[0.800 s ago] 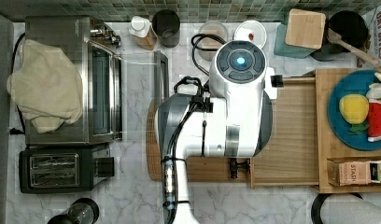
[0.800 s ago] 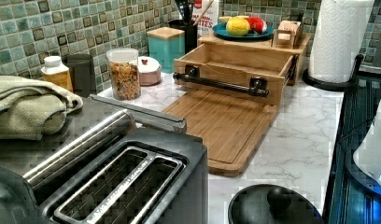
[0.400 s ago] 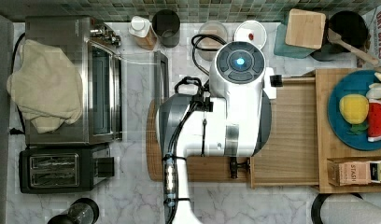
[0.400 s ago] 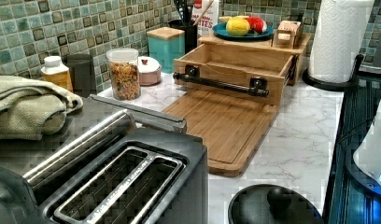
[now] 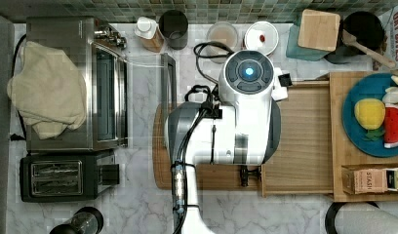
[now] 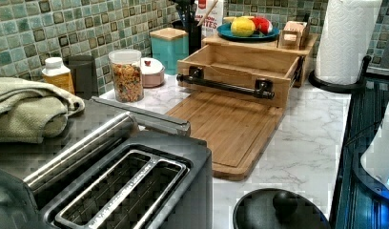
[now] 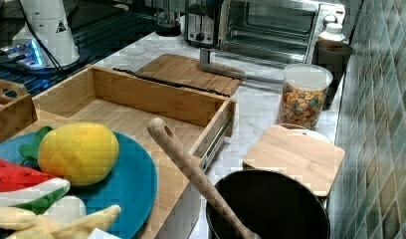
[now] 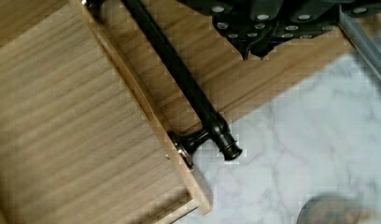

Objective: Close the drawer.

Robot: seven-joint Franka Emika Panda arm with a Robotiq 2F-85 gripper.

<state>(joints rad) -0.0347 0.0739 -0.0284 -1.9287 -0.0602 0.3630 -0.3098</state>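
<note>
In the top view, left to right, the arm (image 5: 236, 122) hangs over the cutting board (image 5: 160, 161) just before the handle (image 5: 246, 176) of the open drawer (image 5: 299, 141); I cannot tell how its claw stands, so push squarely at mid-handle, toward the right

Arm bent over the counter, wrist pointing straight down

In the top view the white arm (image 5: 221, 131) rises from the counter's near edge, elbows over, and ends in a round cap with a blue light. In the wrist view the black gripper (image 8: 254, 46) hangs above the surface.
</note>
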